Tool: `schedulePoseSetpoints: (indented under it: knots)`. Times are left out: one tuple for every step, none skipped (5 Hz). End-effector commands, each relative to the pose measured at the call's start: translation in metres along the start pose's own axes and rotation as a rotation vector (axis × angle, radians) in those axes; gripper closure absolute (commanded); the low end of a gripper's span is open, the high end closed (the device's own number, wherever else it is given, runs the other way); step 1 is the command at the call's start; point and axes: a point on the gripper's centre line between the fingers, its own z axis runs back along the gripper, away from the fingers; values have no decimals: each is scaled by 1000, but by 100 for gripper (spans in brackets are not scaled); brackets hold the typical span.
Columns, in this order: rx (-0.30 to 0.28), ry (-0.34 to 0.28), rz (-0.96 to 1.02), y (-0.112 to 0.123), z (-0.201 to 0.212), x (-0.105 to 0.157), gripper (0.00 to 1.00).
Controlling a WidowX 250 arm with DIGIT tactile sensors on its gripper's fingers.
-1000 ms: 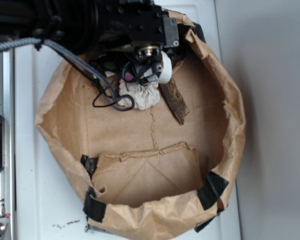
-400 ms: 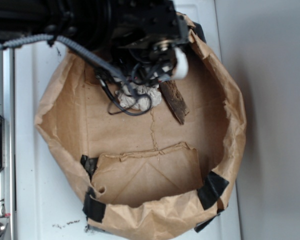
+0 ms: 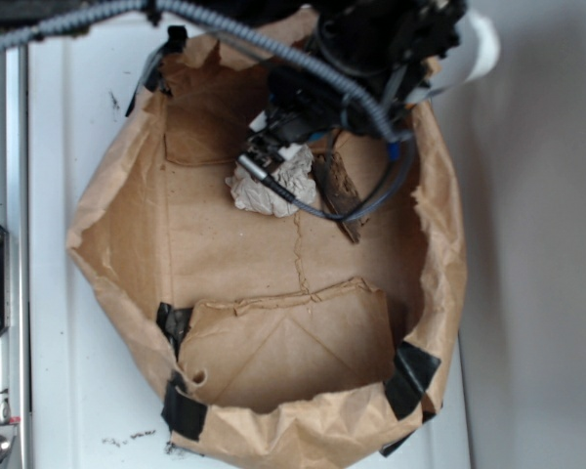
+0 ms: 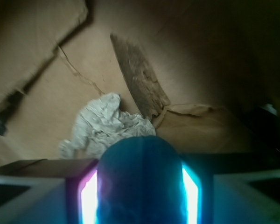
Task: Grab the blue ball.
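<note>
The blue ball (image 4: 140, 172) fills the bottom middle of the wrist view, a smooth teal sphere pinched between the two glowing pads of my gripper (image 4: 140, 196), which is shut on it. Below and beyond it on the bag floor lie the crumpled off-white paper wad (image 4: 107, 123) and the dark bark-like piece (image 4: 140, 84). From the exterior camera the gripper (image 3: 285, 137) hangs over the back of the bag, above the wad (image 3: 269, 186); the arm and its cables hide the ball there.
A brown paper bag with rolled-down walls (image 3: 98, 225) encloses everything, patched with black tape (image 3: 410, 376) at the front. The bark piece (image 3: 337, 191) lies right of the wad. A folded flap (image 3: 293, 337) covers the front floor. A metal rail (image 3: 0, 293) runs along the left.
The arm has swung right and toward the back rim, and the gripper has risen off the floor. The paper wad, partly covered before, now shows more fully.
</note>
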Motion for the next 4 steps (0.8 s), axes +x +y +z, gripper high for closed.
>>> schedulePoseSetpoints:
  knots:
    - [-142, 107, 438, -8, 32, 8, 100]
    - [-173, 148, 529, -15, 24, 10, 100]
    - [-169, 170, 546, -19, 21, 9, 100]
    - [-145, 188, 542, -19, 19, 6, 70]
